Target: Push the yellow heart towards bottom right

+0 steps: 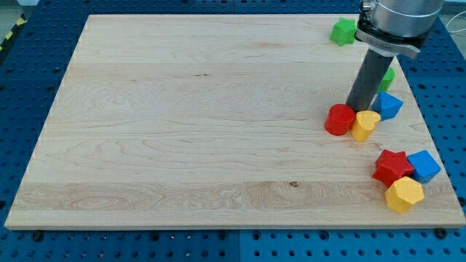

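Observation:
The yellow heart [365,124] lies at the board's right side, touching a red cylinder [339,119] on its left. My tip [356,109] stands just above them in the view, at the gap between the heart and the cylinder. The dark rod rises from there to the arm's head at the view's top right. A blue block [389,105] sits just right of the rod, above and right of the heart.
A green block [343,31] lies at the board's top right; another green block [386,76] shows partly behind the rod. A red star [392,167], a blue cube [424,165] and a yellow hexagon [403,194] cluster at the bottom right. The wooden board [182,124] ends close right of them.

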